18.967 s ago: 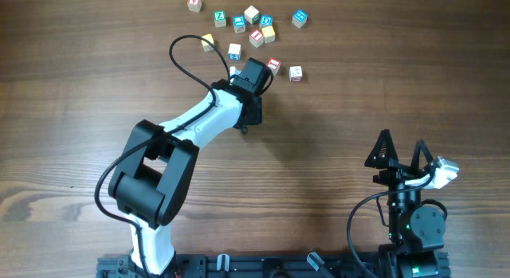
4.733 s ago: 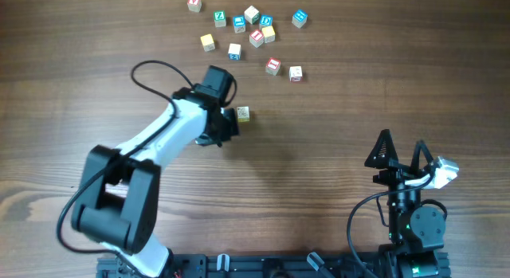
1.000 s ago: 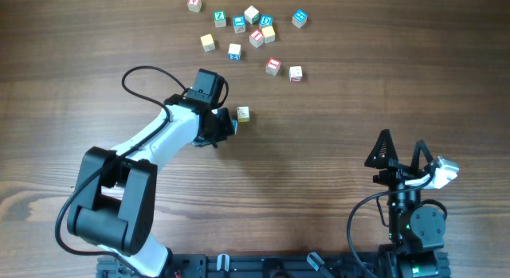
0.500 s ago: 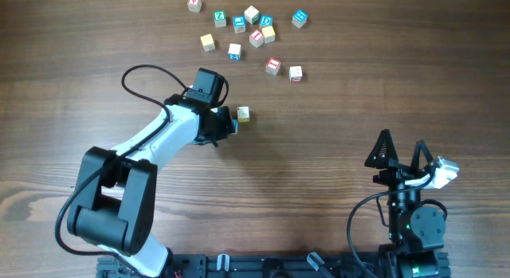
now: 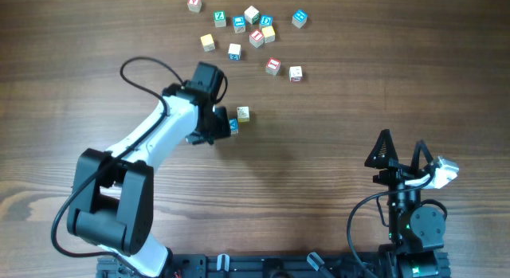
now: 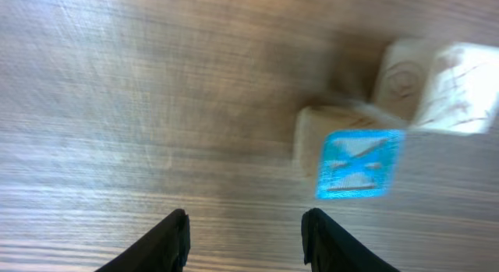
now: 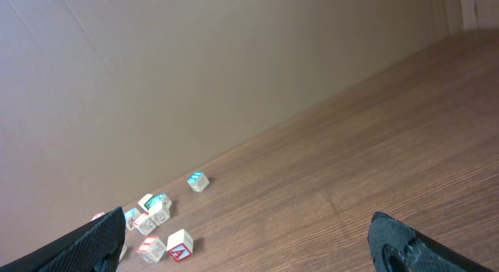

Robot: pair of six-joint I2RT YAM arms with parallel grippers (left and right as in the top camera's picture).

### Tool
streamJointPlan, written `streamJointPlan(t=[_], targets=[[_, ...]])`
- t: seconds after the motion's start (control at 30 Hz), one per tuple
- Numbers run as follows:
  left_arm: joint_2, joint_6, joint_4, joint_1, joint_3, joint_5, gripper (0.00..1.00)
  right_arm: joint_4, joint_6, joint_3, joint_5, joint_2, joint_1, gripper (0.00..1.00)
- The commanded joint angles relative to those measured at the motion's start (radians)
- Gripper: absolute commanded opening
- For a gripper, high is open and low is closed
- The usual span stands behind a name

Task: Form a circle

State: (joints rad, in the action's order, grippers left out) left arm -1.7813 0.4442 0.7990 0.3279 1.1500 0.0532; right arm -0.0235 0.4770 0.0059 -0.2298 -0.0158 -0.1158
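Midway between the worktop's (image 5: 358, 87) far and near edges, blue-faced cube (image 6: 359, 163) touches cream cube (image 6: 440, 85), likely to start a tight circle (image 5: 239, 118). The left claw (image 6: 243, 225) is released and empty beside them; the right claw (image 5: 402, 139) gapes idle.

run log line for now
left pincer: open, empty | blue-faced wooden letter cube: resting beside cream wooden letter cube | right pincer: open, empty

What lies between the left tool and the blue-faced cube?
Only bare wooden table: the left wrist view shows nothing between the open left tool and the blue-faced cube.
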Motion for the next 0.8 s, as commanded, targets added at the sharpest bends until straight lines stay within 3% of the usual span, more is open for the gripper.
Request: streamJointPlan(t=[0.0, 0.37, 0.53, 0.77], targets=[[0.022, -0.048, 0.036, 0.001, 0.095, -0.004, 0.48, -0.004, 0.004, 0.000, -0.006, 0.002, 0.004, 1.00], [-0.068, -0.048, -0.005, 0.094, 0.094, 0.016, 0.53, -0.004, 0.004, 0.000, -0.006, 0.002, 0.004, 1.00], [-0.108, -0.048, -0.021, 0.096, 0.094, 0.007, 0.44, -0.004, 0.004, 0.000, -0.006, 0.002, 0.004, 1.00], [-0.116, -0.049, -0.040, 0.096, 0.093, -0.037, 0.41, -0.004, 0.004, 0.000, -0.006, 0.002, 0.004, 0.99]])
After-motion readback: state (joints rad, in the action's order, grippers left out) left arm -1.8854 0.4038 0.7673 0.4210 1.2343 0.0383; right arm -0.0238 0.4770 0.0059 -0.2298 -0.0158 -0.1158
